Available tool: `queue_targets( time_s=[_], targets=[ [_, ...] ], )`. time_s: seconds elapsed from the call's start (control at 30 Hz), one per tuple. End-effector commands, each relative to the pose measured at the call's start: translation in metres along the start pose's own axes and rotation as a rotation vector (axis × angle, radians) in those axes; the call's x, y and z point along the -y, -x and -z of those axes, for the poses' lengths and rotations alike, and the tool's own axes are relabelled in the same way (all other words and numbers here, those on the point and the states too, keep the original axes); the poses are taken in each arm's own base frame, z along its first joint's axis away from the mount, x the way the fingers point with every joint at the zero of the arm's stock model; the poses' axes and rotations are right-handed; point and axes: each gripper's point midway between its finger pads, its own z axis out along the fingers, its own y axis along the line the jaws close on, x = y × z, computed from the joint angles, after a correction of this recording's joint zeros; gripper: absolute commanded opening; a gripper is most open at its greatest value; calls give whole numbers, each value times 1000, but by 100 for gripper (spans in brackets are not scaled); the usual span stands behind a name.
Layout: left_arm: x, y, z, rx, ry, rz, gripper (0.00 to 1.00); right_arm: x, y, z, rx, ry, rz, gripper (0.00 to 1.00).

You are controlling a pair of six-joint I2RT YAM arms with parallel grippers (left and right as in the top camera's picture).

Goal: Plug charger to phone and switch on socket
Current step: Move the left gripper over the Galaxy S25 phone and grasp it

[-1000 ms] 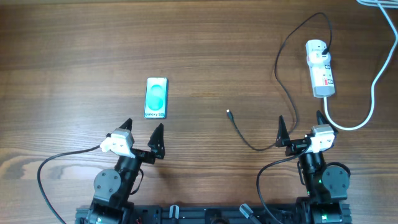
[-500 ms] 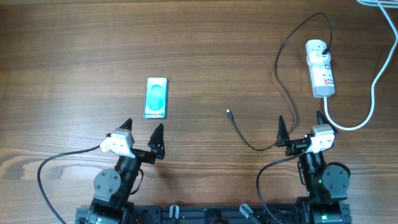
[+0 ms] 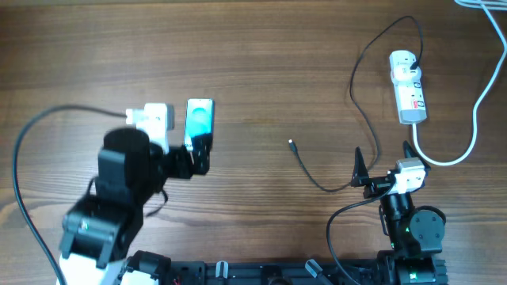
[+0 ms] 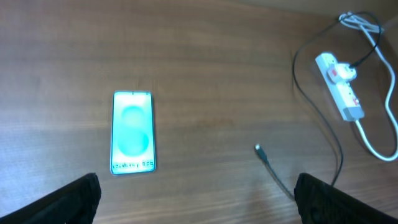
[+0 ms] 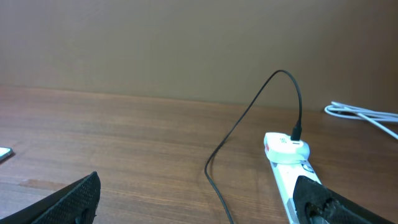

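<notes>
The step in hand was judged to be the reach for the phone (image 4: 132, 130), so that it could be steadied for plugging. The left gripper (image 4: 196, 183) was held above the table (image 4: 205, 56) with its jaws spread wide and nothing grasped. The phone was seen just ahead of it, closer to its left finger, flat and screen up. A good grasp was judged to need the jaws centred over the phone's long silver edges first. The bottom end should be left clear, although the port itself could not be made out.

The charger (image 3: 356, 79) connector (image 4: 258, 148) was found ahead of the left gripper, toward its right finger and well apart from the phone. The right gripper (image 5: 196, 186) was likewise released and empty. The socket (image 5: 289, 162) lay ahead of it, toward its right finger, with the black plug (image 5: 297, 132) apparently seated at its far end. The switch position could not be told.

The phone was seen as a small rectangle with a pale cyan screen, a turquoise oval and dark lettering near its lower end.
</notes>
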Motion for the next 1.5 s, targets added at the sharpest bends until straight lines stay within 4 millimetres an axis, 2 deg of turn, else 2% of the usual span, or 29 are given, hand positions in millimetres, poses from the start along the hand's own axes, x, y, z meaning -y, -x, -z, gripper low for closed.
queue_targets(
  time_s=[0.0, 0.1, 0.17, 0.4, 0.63, 0.7, 0.73, 0.8, 0.97, 1.03, 1.2, 1.47],
  targets=[
    [12, 34, 5, -81, 19, -43, 100, 1, 1, 0, 5, -9, 5, 100],
    [18, 56, -7, -144, 32, -88, 100, 1, 1, 0, 5, -9, 5, 100],
    [17, 57, -23, -180, 33, -133, 100, 1, 1, 0, 6, -9, 5, 100],
    [2, 27, -79, -363, 71, -130, 100, 1, 1, 0, 5, -9, 5, 100],
    [-19, -11, -162, -527, 107, -110, 100, 1, 1, 0, 5, -9, 5, 100],
    [-23, -20, -179, -551, 114, -106, 100, 1, 1, 0, 5, -9, 5, 100],
    [-35, -23, -188, -553, 178, -68, 100, 1, 1, 0, 5, -9, 5, 100],
    [-56, -26, -197, -543, 291, -10, 100, 1, 1, 0, 5, -9, 5, 100],
    [-86, -38, -211, -581, 337, 49, 100, 1, 1, 0, 5, -9, 5, 100],
    [-101, -48, -217, -611, 368, 99, 100, 1, 1, 0, 5, -9, 5, 100],
    [-109, -71, -229, -675, 383, 101, 100, 1, 1, 0, 5, -9, 5, 100],
    [-117, -101, -231, -719, 382, 76, 100, 1, 1, 0, 5, -9, 5, 100]
  ],
)
